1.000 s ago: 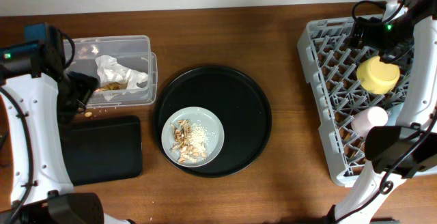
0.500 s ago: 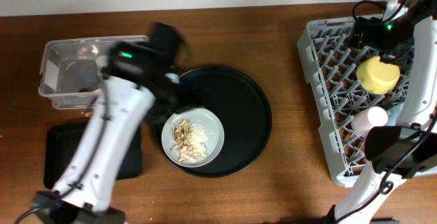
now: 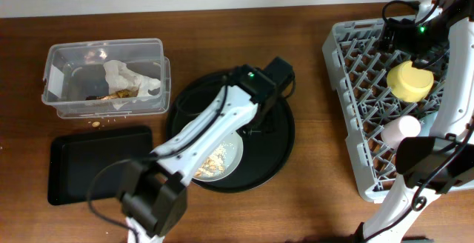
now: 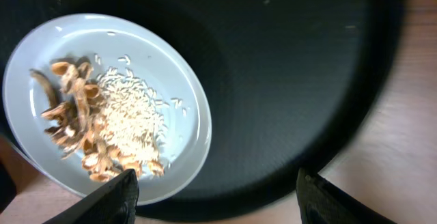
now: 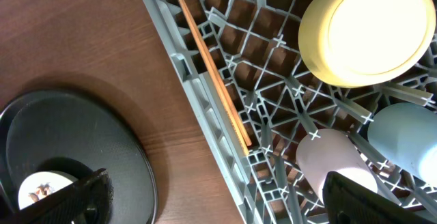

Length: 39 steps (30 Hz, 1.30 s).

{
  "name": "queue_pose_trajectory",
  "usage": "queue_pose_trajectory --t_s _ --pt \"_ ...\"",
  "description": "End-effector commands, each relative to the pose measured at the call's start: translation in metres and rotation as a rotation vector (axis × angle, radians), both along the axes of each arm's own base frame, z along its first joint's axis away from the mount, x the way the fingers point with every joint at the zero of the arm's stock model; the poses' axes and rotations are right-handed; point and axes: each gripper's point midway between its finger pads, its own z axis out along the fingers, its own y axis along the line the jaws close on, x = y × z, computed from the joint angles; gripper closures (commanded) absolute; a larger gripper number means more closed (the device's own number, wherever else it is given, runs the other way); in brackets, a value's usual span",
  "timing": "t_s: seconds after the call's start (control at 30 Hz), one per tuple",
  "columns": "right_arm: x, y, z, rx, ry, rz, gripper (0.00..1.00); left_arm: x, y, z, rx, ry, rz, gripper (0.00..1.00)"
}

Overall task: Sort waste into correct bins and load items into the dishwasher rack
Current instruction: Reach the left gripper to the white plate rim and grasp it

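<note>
My left gripper (image 4: 215, 183) is open and empty above the large round black tray (image 4: 293, 67); it also shows in the overhead view (image 3: 255, 123). The pale grey plate (image 4: 184, 115) lies on that tray just to its left, holding tan food scraps (image 4: 72, 111) and pale crumbs (image 4: 130, 115). My right gripper (image 5: 218, 190) is open and empty over the left edge of the grey dishwasher rack (image 5: 273, 80). The rack holds the yellow bowl (image 5: 365, 26), pink cup (image 5: 334, 162), blue cup (image 5: 403, 132) and chopsticks (image 5: 212, 74). The wrapper (image 3: 122, 76) lies in the clear tub (image 3: 59, 58).
The shallow black rectangular tray (image 3: 96, 161) lies in front of the tub. A few crumbs (image 3: 96, 123) lie on the wood between them. My left arm (image 3: 200, 132) crosses the plate (image 3: 226, 158) and hides part of it. The rack (image 3: 355, 87) fills the right side.
My left arm has swung right from the clear tub to over the round black tray. The right arm and the rack's contents have not moved.
</note>
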Motion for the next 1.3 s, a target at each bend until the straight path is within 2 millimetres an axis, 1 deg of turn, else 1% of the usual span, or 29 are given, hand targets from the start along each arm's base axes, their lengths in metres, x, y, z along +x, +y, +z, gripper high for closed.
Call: queue_pose_trajectory --t_s 0.0,0.03,0.13,0.23,0.37,0.47,0.53,0.67,0.7,0.73,0.87,1.03,1.1,1.13,1.17,1.2,1.27 --pt "0.001 -0.001 -0.001 -0.008 0.003 -0.002 0.01 0.006 0.006 -0.029 0.079 0.017 0.056 0.35" --pt "0.001 -0.001 -0.001 -0.008 0.003 -0.002 0.02 0.007 0.005 -0.035 0.086 0.018 0.059 0.37" --pt "0.001 -0.001 -0.001 -0.008 0.003 -0.002 0.01 0.008 0.002 -0.056 0.106 0.043 0.056 0.42" --pt "0.001 -0.001 -0.001 -0.008 0.003 -0.002 0.01 0.008 0.005 -0.075 0.139 0.066 0.089 0.49" --pt "0.001 -0.001 -0.001 -0.008 0.003 -0.002 0.01 0.012 0.002 -0.09 0.141 0.072 0.092 0.49" --pt "0.001 -0.001 -0.001 -0.008 0.003 -0.002 0.01 0.012 0.001 -0.1 0.151 0.08 0.09 0.53" --pt "0.001 -0.001 -0.001 -0.008 0.003 -0.001 0.01 0.011 0.003 -0.102 0.16 0.082 0.092 0.55" --pt "0.001 -0.001 -0.001 -0.008 0.003 -0.002 0.01 0.017 0.01 -0.103 0.197 0.045 0.11 0.55" --pt "0.001 -0.001 -0.001 -0.008 0.003 -0.002 0.01 0.016 0.01 -0.105 0.193 0.047 0.112 0.56" --pt "0.001 -0.001 -0.001 -0.008 0.003 -0.002 0.01 0.015 0.01 -0.108 0.194 0.047 0.117 0.59" --pt "0.001 -0.001 -0.001 -0.008 0.003 -0.002 0.01 0.007 0.018 -0.119 0.214 0.062 0.161 0.62" --pt "0.001 -0.001 -0.001 -0.008 0.003 -0.002 0.01 0.002 0.026 -0.124 0.232 0.08 0.164 0.7" --pt "0.001 -0.001 -0.001 -0.008 0.003 -0.002 0.01 0.001 0.025 -0.124 0.236 0.083 0.16 0.78" --pt "0.001 -0.001 -0.001 -0.008 0.003 -0.002 0.01 0.0 0.026 -0.124 0.238 0.085 0.159 0.89" --pt "0.001 -0.001 -0.001 -0.008 0.003 -0.001 0.01 -0.001 0.026 -0.124 0.24 0.087 0.158 0.97" --pt "0.001 -0.001 -0.001 -0.008 0.003 -0.002 0.01 -0.001 0.026 -0.123 0.243 0.09 0.158 0.99" --pt "0.001 -0.001 -0.001 -0.008 0.003 -0.002 0.01 -0.003 0.029 -0.121 0.252 0.098 0.16 0.99"
